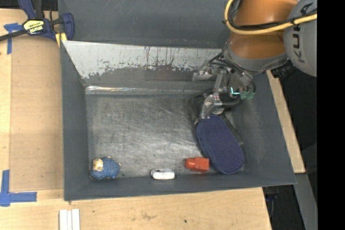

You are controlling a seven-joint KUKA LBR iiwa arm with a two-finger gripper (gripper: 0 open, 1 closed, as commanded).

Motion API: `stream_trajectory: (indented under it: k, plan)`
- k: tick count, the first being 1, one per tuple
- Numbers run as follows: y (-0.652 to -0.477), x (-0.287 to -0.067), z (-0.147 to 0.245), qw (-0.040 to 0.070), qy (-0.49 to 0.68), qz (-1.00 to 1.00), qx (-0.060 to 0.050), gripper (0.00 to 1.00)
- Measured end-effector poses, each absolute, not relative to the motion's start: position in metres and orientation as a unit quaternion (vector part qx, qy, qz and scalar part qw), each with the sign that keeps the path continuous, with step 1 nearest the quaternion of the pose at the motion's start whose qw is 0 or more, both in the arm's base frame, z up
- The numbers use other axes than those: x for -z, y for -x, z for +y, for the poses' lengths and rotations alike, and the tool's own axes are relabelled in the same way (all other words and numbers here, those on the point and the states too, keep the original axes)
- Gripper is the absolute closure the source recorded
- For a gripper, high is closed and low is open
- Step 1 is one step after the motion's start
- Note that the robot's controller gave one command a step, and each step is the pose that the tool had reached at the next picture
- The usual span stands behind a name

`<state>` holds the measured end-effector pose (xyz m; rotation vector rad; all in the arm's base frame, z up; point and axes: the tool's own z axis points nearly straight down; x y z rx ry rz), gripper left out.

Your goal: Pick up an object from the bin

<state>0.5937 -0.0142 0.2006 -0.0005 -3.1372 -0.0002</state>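
Where the gripper [211, 109] is hanging: right of centre, just over the upper end of the dark blue oval pad [220, 147]
Grip: cannot tell whether wide or narrow
Pad: is lying lower right in the bin [135, 121]

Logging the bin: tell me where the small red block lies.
The red block lies by the bin's front wall, right of centre in the camera view, against the dark blue oval pad's lower left edge; a small white piece is on its left.
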Motion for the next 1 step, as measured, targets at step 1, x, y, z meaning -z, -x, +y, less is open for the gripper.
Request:
stream_trajectory:
  k: [1]
  plan:
    - [-0.5167,-0.1358,-0.0674,0.004,-0.063,-0.998,0.0,0.0]
